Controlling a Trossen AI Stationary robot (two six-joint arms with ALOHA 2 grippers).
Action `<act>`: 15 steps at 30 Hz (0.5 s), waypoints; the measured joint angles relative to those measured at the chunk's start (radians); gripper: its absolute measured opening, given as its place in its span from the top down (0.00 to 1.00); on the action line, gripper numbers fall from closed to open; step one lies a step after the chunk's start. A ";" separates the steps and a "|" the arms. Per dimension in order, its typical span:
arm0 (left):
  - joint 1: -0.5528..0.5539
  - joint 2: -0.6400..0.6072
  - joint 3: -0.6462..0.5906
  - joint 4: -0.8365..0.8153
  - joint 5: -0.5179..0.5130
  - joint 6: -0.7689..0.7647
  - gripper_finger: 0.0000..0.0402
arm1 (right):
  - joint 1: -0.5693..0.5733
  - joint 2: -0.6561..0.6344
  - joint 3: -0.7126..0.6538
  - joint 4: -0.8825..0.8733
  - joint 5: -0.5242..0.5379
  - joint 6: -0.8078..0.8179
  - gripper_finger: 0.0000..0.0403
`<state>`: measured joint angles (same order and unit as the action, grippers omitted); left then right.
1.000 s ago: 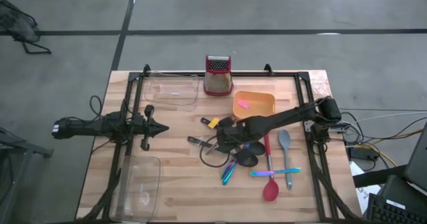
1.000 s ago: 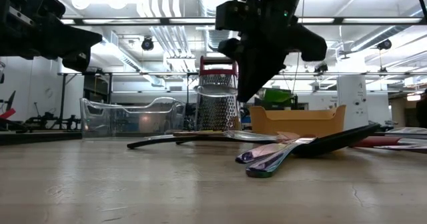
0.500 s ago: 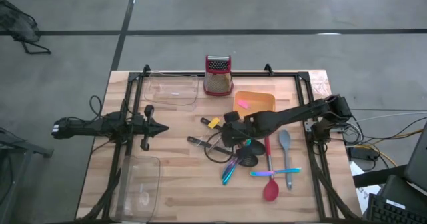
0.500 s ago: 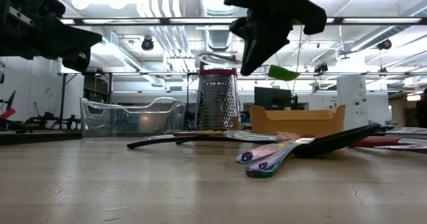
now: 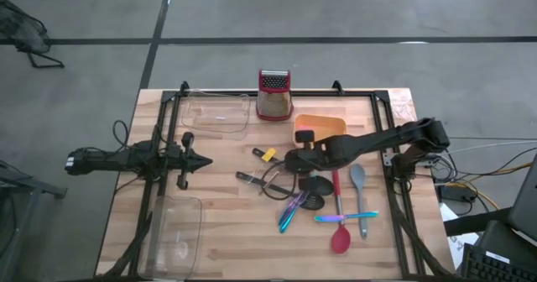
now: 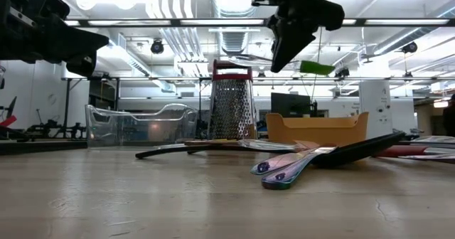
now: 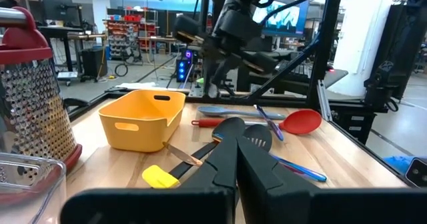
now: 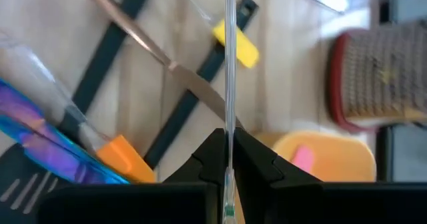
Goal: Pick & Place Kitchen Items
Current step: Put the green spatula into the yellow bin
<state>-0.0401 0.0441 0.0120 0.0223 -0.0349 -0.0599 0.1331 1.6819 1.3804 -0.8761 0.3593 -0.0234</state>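
Note:
My right gripper [image 5: 295, 158] hangs above the heap of utensils, just near of the orange tub [image 5: 320, 129]. It is shut on a slim spatula with a see-through handle [image 8: 229, 57] and a green head [image 6: 316, 67]. On the table below lie black tongs [image 5: 267, 181], a black slotted spoon [image 5: 311, 201], multicoloured cutlery [image 5: 289, 213], a grey spoon [image 5: 358, 180], a red spoon [image 5: 340, 237] and a yellow clip [image 5: 268, 154]. My left gripper [image 5: 200, 159] is shut and empty, above the table's left side. My right gripper pinches the slim utensil between its two fingers, on the see-through handle. In the wrist view the handle is edge-on and runs straight ahead of the fingers. The fingers slant down from above. The utensil is lifted clear, roughly level.
A steel box grater with a red top [image 5: 274, 95] stands at the far edge. One clear tray [image 5: 220, 112] lies at the far left, another [image 5: 178, 230] at the near left. A black frame [image 5: 172, 131] borders the table.
My right gripper has risen and moved toward the far right, toward the orange tub, carrying the slim utensil up clear of the heap. The utensils on the table have stayed where they were.

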 joint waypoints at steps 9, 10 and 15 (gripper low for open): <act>0.000 0.000 0.000 0.000 0.000 0.000 0.99 | -0.064 -0.037 0.000 -0.081 0.093 0.177 0.96; 0.000 0.000 0.000 0.000 0.001 0.000 0.99 | -0.075 -0.039 0.000 -0.091 0.093 0.210 0.95; 0.000 0.000 0.000 0.000 0.000 0.000 0.99 | -0.141 -0.044 -0.010 -0.149 0.109 0.290 0.95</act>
<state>-0.0402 0.0441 0.0120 0.0219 -0.0345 -0.0597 -0.0076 1.6374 1.3701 -1.0248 0.4687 0.2665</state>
